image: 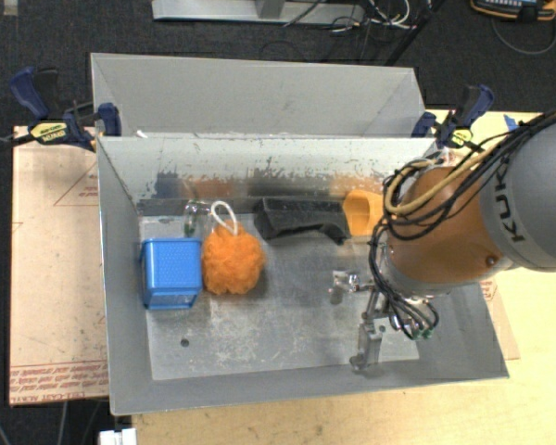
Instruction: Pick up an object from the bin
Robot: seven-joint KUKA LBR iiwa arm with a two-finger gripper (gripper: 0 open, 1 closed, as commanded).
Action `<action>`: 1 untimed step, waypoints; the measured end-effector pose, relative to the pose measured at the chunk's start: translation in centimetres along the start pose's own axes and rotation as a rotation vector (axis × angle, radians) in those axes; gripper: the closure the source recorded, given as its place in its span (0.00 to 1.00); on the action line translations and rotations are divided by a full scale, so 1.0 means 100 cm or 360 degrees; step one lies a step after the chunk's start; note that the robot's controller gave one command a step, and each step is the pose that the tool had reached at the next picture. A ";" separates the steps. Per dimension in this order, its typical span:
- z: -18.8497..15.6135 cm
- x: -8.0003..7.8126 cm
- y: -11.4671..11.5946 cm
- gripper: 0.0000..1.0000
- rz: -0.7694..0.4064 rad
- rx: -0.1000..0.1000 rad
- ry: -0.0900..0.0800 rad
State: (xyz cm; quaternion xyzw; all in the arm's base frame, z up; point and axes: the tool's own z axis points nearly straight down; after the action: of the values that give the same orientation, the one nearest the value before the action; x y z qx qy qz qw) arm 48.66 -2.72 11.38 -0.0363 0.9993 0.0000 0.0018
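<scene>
Orange cup (360, 209) half hidden behind arm (445, 239) (gripper (362, 358) low in bin (259, 383))

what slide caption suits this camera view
Gripper over the bin floor, lower right; orange pouf and blue box lie left.

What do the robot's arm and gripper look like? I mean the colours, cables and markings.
The arm is a thick, rounded grey link with dark letters on it. Its wrist wears a smooth orange-brown cover, and a bundle of pale and dark cables loops around that. The gripper is slim, of bare grey metal, with thin wires beside it.
</scene>
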 end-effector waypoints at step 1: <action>0.044 0.000 -0.007 0.00 -0.0055 -0.0002 -0.0022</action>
State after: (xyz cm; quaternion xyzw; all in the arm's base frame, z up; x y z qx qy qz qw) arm 48.75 -3.41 7.01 -0.0536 0.9985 0.0010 0.0086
